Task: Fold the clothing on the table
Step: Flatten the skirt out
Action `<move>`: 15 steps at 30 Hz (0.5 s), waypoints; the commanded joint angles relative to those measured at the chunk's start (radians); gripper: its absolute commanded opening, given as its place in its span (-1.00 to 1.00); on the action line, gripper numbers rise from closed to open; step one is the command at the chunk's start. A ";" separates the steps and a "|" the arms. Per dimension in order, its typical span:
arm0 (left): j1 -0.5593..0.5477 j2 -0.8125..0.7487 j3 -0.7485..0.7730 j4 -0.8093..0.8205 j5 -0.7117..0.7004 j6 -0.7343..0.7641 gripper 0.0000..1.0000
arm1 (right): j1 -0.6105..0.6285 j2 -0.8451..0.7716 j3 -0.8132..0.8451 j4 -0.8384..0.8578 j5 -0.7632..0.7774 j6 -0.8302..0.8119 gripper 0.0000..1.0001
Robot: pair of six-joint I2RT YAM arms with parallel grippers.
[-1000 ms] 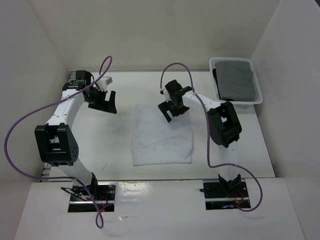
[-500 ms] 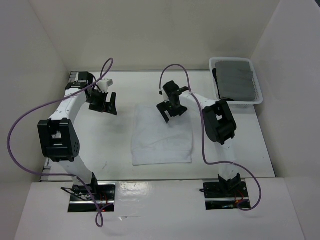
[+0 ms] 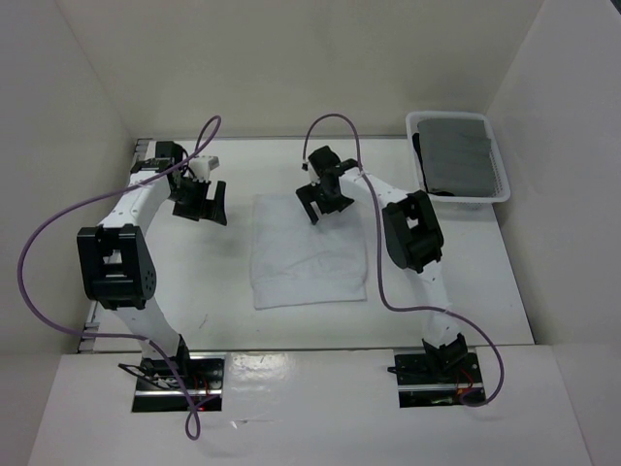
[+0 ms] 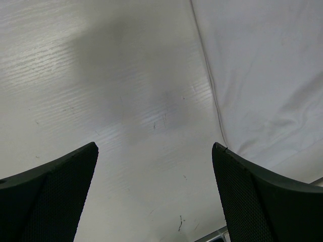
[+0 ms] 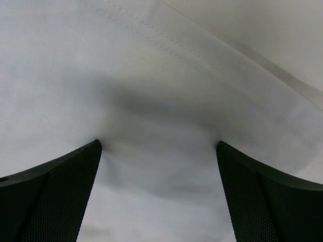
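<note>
right gripper (image 3: 320,202), spread, presses the clothing (image 3: 309,257) at its 12 o'clock edge; closing may bunch or drag it askew. left gripper (image 3: 201,202), also spread, hovers over the table (image 3: 194,282) at 9 o'clock.

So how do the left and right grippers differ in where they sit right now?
The left gripper hangs over bare table, beside the clothing; the right gripper is over the clothing itself, near its far edge. The right gripper's tips seem to press the fabric; the left gripper touches nothing. Both are open and empty.
</note>
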 commanded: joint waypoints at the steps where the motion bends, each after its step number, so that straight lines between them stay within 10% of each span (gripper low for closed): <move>1: 0.004 0.003 0.017 0.011 -0.009 -0.014 0.99 | 0.005 0.067 0.076 0.009 0.043 0.025 0.98; 15: 0.004 0.060 0.104 -0.001 0.053 -0.014 0.99 | 0.005 0.160 0.329 -0.055 0.041 0.005 0.98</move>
